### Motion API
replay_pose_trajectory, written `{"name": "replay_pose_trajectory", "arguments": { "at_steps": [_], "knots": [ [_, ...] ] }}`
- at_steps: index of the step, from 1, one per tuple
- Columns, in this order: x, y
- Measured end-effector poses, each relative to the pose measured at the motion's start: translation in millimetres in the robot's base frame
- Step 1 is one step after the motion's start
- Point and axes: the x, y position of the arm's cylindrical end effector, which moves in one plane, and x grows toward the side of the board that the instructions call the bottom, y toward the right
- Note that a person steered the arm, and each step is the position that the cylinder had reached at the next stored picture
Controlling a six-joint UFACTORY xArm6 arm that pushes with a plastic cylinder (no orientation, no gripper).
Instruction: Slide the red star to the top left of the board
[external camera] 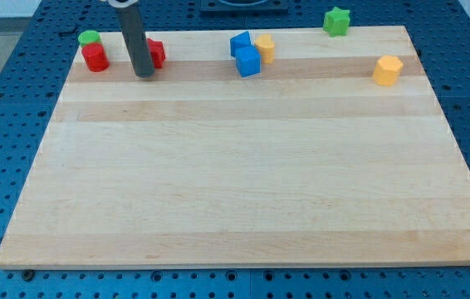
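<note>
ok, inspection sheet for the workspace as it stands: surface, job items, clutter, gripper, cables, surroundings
Surface: pale wooden board, flat, blocks only along the view's top.
Job's things: red star, near the top edge, left of centre, partly hidden behind the rod.
Tip: my tip sits just left of and below the red star, between it and the red cylinder.
Clutter: green block behind the red cylinder; two blue blocks touching a yellow block; yellow hexagonal block at right; green star on the board, at its top edge.
Gripper: none fitted.
Cables: nothing seen.
Surroundings: blue perforated table.
</note>
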Motion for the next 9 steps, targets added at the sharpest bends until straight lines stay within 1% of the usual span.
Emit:
{"name": "replay_pose_trajectory", "arguments": {
  "at_steps": [1, 2, 4, 5, 7, 9],
  "knots": [
    [-33, -8],
    [-39, -15],
    [5, -10],
    [8, 10],
    [-17, 45],
    [-56, 51]
  ]
}}
